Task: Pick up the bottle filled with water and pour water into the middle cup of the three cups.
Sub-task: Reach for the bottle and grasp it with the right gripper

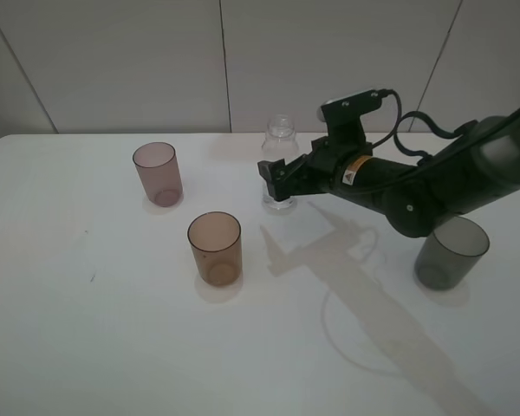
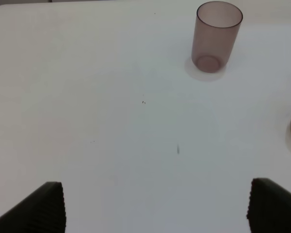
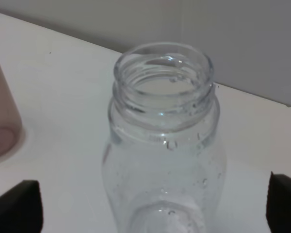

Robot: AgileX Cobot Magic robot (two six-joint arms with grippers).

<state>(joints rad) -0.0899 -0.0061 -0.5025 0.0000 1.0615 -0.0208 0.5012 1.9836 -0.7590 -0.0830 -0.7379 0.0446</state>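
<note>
The bottle (image 1: 281, 139) stands behind and right of the middle cup (image 1: 215, 249).

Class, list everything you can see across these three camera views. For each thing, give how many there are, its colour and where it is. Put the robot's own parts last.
table: one, white, under everything
wall: one, pale grey panels, behind the table
bottle: one, clear, capless, upright at the back centre of the table
mauve-pink cup: one, translucent, upright at the back left
amber-brown cup: one, translucent, upright in front of the pink cup, nearer the middle
dark grey cup: one, smoky, upright at the right, partly behind the arm
right arm: one, black, reaching in from the right
right gripper: one, black, open, jaws either side of the bottle
left gripper: one, black, open, over bare table
</note>
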